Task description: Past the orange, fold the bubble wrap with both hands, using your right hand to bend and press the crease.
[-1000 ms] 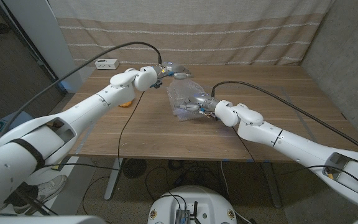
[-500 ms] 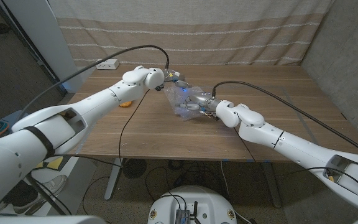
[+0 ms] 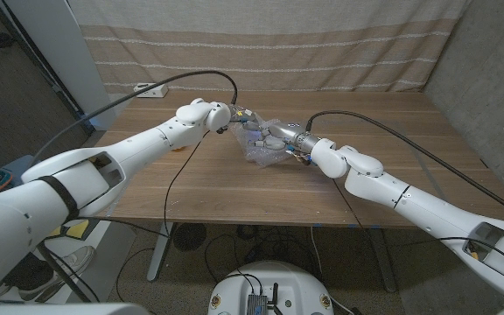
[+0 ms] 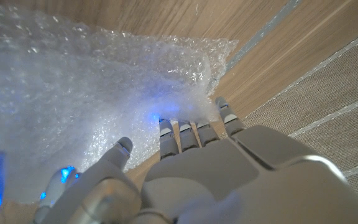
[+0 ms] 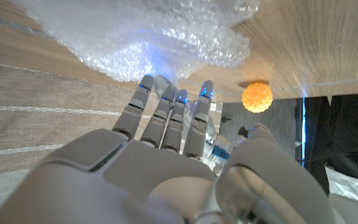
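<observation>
The left hand has closed in on the sheet since a second ago: it has swung from the far edge down to the wrap's left side, and the right hand [image 3: 280, 136] has risen a little, bunching the plastic tighter between them.

Biggest thing here is the wooden bench [image 3: 383, 166], with a striped curtain [image 3: 261, 44] hanging behind it. Both white arms reach in from the near corners and meet at the middle of the far half.

There sits the bubble wrap [image 3: 261, 144], a crumpled clear heap, not lying flat, squeezed between the two hands. In the left wrist view the bubble wrap [image 4: 92, 93] spreads over the wood ahead of the left hand [image 4: 191, 180], whose fingertips [image 4: 185, 130] touch the sheet's edge, thumb apart to the side; fingers are fairly straight and side by side, pressing rather than gripping as far as I can see.

In the right wrist view the right hand [image 5: 160, 162] has its fingertips [image 5: 166, 93] extended, close together, meeting the rim of the bubble wrap [image 5: 160, 37]; whether anything is pinched, I cannot tell.

The orange [image 5: 257, 97] lies on the bench near the wrap, apart from it. In the head view the orange [image 3: 179, 146] peeks out beneath the left forearm.

A white power strip [image 3: 149, 88] rests at the far left corner.
</observation>
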Controlling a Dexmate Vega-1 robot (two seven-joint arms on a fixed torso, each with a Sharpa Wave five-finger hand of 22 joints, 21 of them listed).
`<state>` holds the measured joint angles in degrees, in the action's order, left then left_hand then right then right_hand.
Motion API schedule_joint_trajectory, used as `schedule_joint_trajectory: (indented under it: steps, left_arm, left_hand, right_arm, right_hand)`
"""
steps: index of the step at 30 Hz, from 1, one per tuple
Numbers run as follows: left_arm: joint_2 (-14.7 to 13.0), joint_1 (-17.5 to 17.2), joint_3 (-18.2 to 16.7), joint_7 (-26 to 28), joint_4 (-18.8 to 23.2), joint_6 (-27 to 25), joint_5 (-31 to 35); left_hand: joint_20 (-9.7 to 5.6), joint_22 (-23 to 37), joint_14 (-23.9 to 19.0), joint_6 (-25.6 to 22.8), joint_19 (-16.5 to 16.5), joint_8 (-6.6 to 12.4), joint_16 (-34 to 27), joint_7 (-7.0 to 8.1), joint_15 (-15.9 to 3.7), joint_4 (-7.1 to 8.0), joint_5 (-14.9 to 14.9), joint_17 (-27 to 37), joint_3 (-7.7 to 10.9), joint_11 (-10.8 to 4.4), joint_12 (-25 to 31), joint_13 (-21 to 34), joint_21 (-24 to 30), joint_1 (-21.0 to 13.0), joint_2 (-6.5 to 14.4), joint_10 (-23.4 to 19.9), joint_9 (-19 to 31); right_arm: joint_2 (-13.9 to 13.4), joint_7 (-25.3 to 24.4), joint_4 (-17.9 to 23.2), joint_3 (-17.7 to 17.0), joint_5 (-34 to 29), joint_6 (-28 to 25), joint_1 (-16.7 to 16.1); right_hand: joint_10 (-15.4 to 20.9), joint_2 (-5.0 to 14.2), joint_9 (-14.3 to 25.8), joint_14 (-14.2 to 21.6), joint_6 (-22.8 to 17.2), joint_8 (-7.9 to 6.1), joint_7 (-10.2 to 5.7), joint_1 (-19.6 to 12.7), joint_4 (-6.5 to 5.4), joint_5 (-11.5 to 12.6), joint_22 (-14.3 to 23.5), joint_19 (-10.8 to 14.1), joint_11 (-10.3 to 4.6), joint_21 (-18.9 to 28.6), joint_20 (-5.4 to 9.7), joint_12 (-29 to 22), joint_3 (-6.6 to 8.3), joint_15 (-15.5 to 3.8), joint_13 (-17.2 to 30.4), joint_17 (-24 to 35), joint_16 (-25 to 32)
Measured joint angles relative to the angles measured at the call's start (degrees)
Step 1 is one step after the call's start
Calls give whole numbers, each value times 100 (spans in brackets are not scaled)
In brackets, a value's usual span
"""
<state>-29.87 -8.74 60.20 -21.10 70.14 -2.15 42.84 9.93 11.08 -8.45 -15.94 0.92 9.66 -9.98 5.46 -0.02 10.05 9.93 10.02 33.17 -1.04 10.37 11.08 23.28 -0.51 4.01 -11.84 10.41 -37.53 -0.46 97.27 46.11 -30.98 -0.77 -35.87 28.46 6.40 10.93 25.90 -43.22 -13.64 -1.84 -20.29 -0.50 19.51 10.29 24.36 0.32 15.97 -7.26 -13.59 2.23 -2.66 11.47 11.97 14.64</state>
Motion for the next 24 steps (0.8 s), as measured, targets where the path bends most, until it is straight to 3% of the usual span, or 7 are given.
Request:
schedule_joint_trajectory:
  steps: [3, 9, 15, 19, 24]
  left_arm:
    - [7, -1, -34, 143, -91, 155, -119]
    - [-5, -65, -173, 491, -241, 504, -431]
    - [-39, -115, -257, 754, -274, 721, -616]
    - [-63, -143, -286, 820, -271, 785, -674]
    - [-114, -199, -335, 874, -176, 813, -715]
  left_hand:
    - [1, 0, 0, 10, -1, 0, 0, 11, 0, -24, 0, 0, 25, 0, 0, 0, 0, 0, 0, 0, 0]
    - [65, -1, -41, -145, -66, 95, -44, -10, 36, -125, 0, -12, 51, 1, 67, 0, 0, -27, 24, -64, 0]
    - [51, -1, -117, -283, -116, 139, -45, -134, -8, -179, 0, -16, 91, -41, 133, -1, 0, -100, 39, -166, 0]
    - [51, -1, -117, -283, -116, 139, -45, -134, -8, -179, 0, -16, 91, -10, 133, -1, 0, -100, 39, -197, 0]
    - [51, -1, -117, -283, -116, 139, -44, -134, -9, -179, 0, -16, 91, -10, 133, -1, -21, -100, 39, -197, 0]
  right_arm:
    - [12, -307, 0, -149, 97, 143, -124]
    - [175, -1166, -21, -428, 139, 256, -382]
    - [373, -1796, -86, -591, 75, 137, -503]
    - [465, -1917, -90, -612, -2, -98, -509]
    - [565, -1828, -83, -519, -359, -811, -460]
  right_hand:
    - [0, 103, 0, 0, 165, 84, 17, -103, 66, 0, 23, 33, 0, 0, 17, 17, 66, 0, 0, 5, 22]
    - [-179, 397, 0, -148, 416, 199, -115, -304, 82, -63, 27, -4, -32, -51, 118, 144, 405, 1, 14, 71, -37]
    - [-376, 440, 0, -354, 695, 286, -230, -348, 81, -201, 27, -136, -21, -138, 242, 220, 627, 21, 14, 97, -99]
    - [-526, 440, 0, -495, 844, 286, -298, -348, 54, -283, 26, -196, -52, -180, 244, 259, 731, 19, 14, 124, -174]
    - [-453, 454, 0, -515, 852, 286, -305, -411, 66, -385, 26, -196, -105, -180, 245, 234, 879, 0, 14, 123, -174]
